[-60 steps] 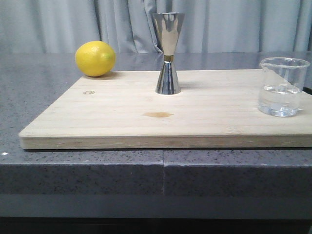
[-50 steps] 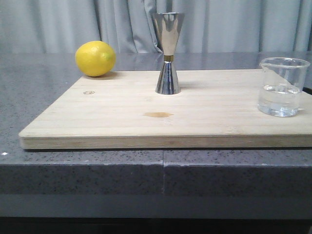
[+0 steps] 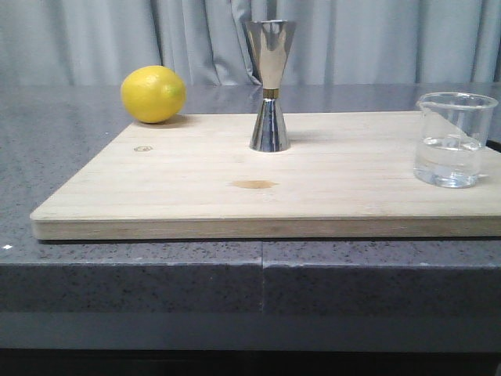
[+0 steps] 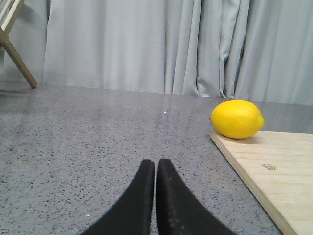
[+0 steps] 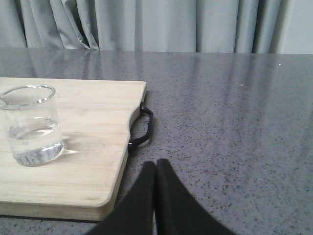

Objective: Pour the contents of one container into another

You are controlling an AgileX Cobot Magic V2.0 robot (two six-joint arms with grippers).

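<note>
Black left pincer [image 4: 155,169] closed, empty; right pincer [image 5: 155,169] likewise.

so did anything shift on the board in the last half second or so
Nothing visibly changed. The glass beaker, steel jigger and lemon sit where they were on the cutting board, and no arm has entered the front view.

The left gripper [image 4: 155,169] has its black fingers pressed together, low and level. The right gripper [image 5: 156,171] is likewise closed, holding nothing.
</note>
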